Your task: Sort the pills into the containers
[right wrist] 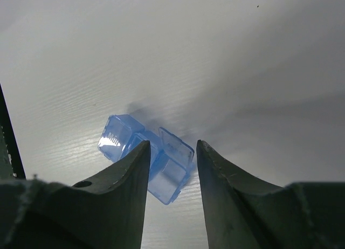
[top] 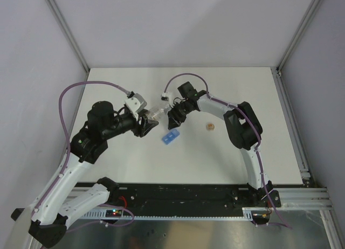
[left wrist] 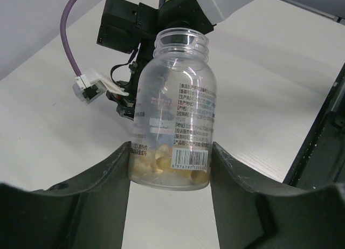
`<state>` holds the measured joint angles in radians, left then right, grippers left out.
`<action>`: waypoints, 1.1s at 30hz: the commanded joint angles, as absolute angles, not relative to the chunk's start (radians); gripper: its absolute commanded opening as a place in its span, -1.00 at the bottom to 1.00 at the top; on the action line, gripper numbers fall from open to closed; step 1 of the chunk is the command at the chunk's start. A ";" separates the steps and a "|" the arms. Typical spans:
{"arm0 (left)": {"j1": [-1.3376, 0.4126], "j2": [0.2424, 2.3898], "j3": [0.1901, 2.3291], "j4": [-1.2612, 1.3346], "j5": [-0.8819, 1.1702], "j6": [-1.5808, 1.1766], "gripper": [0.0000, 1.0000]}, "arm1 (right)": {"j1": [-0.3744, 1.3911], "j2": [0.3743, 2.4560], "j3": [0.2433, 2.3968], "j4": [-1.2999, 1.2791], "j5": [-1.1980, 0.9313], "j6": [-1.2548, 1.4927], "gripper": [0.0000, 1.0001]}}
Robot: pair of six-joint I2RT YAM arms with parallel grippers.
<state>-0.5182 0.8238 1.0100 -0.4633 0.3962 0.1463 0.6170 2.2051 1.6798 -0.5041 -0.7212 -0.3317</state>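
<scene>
The left tool (left wrist: 171,146) was clamped on the base of a clear, uncapped bottle (left wrist: 175,92), held off the white tabletop (top: 242,92) with yellowish pieces (left wrist: 164,165) pooled at its bottom. Just beside it, the right tool (right wrist: 172,144) hung over the blue containers (right wrist: 121,136), its fingers (right wrist: 129,173) apart and gripping nothing. The three-compartment strip lay on the tabletop near the centre. The bottle's cap, round and orange-brown, sat on the tabletop to its right, apart from both tools.
</scene>
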 commanded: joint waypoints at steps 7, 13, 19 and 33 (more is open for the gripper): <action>-0.511 0.815 1.049 -0.441 0.395 0.137 -1.00 | 0.601 2.149 1.684 -0.531 -0.755 -0.357 -0.20; -0.511 0.814 1.048 -0.441 0.395 0.140 -1.00 | 0.600 2.120 1.655 -0.539 -0.765 -0.366 -0.26; -0.511 0.815 1.045 -0.441 0.391 0.143 -1.00 | 0.597 2.095 1.629 -0.545 -0.771 -0.376 -0.33; -0.511 0.814 1.037 -0.440 0.390 0.146 -1.00 | 0.598 2.077 1.589 -0.546 -0.784 -0.389 -0.58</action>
<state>-0.5182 0.8238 1.0100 -0.4633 0.3954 0.1474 0.6003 2.1338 1.5906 -0.5465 -0.7582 -0.3710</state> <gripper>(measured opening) 0.574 0.234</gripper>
